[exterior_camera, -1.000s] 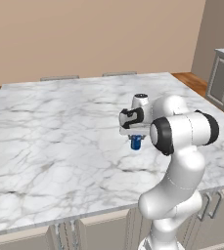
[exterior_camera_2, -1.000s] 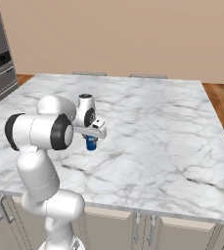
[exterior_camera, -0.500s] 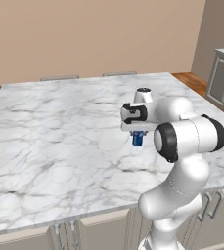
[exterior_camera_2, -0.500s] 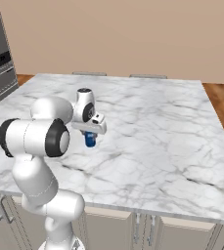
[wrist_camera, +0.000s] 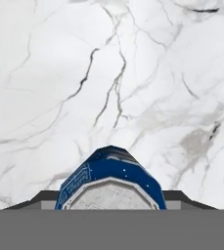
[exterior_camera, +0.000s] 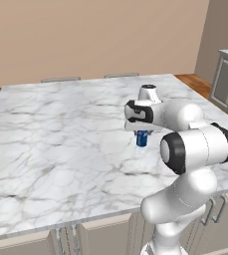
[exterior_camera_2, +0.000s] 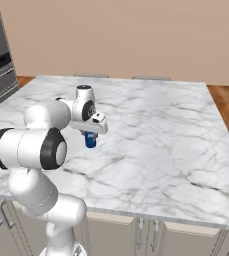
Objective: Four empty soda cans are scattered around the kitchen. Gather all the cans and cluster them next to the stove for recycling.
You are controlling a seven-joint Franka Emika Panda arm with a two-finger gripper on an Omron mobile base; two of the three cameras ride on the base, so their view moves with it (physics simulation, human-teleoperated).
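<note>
Since a second ago the arm's elbow has swung nearer the cameras, while the gripper point(exterior_camera: 142, 133) stays clamped on the blue soda can point(exterior_camera: 142, 139), held upright just above the marble island counter point(exterior_camera: 60, 129). Carrying is the step in hand; next, the base must likely drive toward the stove.

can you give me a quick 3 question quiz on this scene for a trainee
1. True or false: the hand is shut on the blue soda can.
2. Multiple choice: the surface under the can is A) a black stove, B) a white marble counter, C) the wood floor.
3. Fill in: seen from the hand camera, the can's top is ____ in colour.

Key: 1 true. 2 B. 3 silvery; it shows just below the blue wall.
</note>
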